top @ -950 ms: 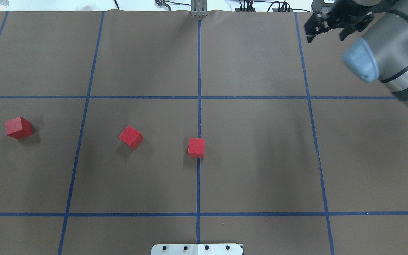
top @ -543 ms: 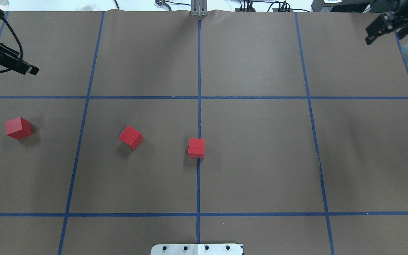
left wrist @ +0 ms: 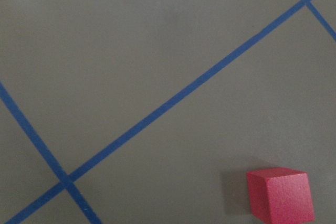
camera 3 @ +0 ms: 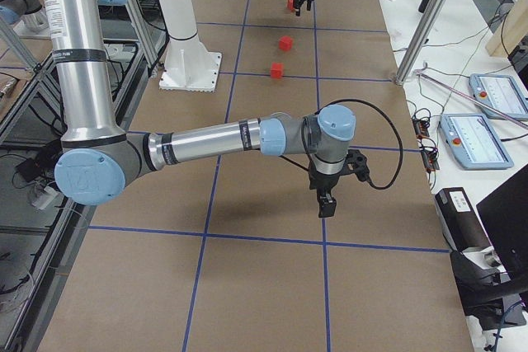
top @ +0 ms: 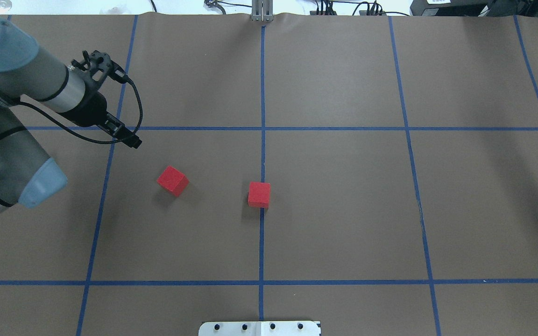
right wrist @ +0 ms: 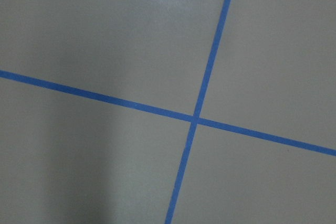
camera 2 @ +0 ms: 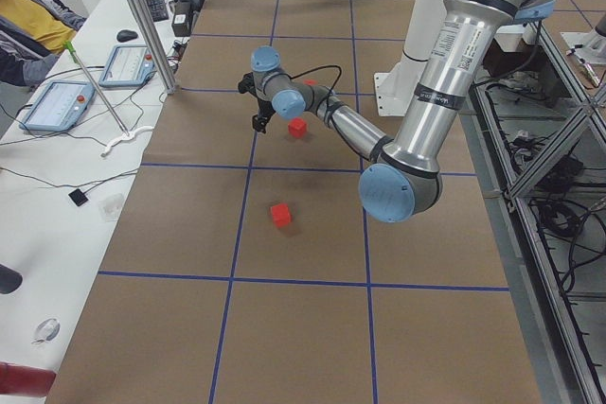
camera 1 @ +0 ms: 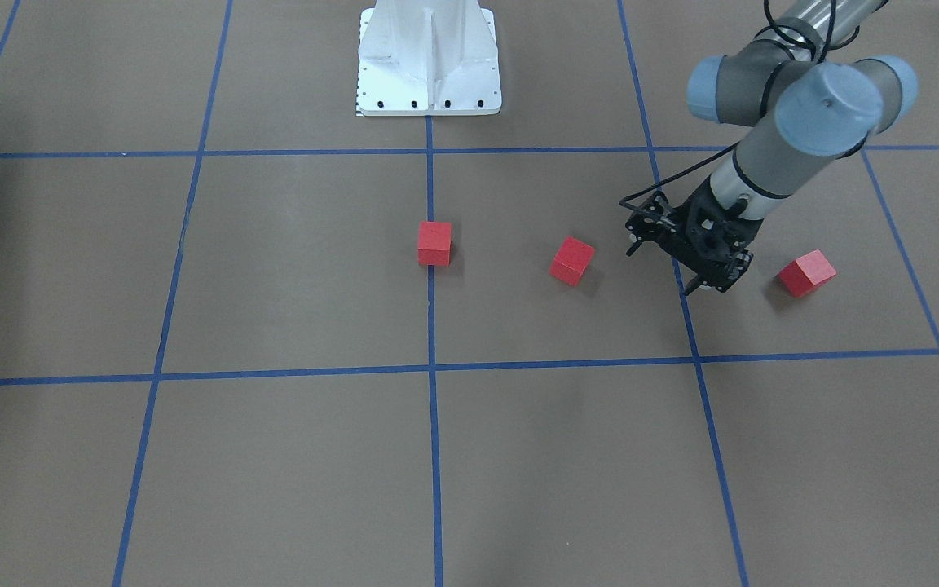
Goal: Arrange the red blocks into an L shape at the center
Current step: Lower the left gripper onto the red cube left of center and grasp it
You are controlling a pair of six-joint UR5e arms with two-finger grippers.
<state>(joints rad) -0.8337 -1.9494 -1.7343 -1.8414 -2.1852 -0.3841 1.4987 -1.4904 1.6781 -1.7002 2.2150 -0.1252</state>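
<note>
Three red blocks lie apart in a row on the brown floor. One block [top: 259, 194] [camera 1: 434, 243] sits on the blue centre line [top: 262, 154]. A second block [top: 173, 180] [camera 1: 572, 260] lies tilted to its left. The third block [camera 1: 806, 272] is hidden under my left arm in the overhead view. My left gripper [top: 131, 139] [camera 1: 681, 273] hovers between the second and third blocks, open and empty. The left wrist view shows one red block [left wrist: 281, 195]. My right gripper [camera 3: 326, 204] is far off to the right, and it is open.
The robot's white base plate [top: 259, 328] [camera 1: 429, 57] stands at the near middle edge. Operator desks with tablets [camera 2: 57, 106] [camera 3: 487, 96] line the far side, behind metal posts [camera 2: 142, 26]. The right wrist view shows only a blue tape crossing [right wrist: 194, 118].
My left arm has swung in from the left edge toward the blocks and now covers the leftmost one in the overhead view. My right arm has left that view to the right. The blocks have not moved.
</note>
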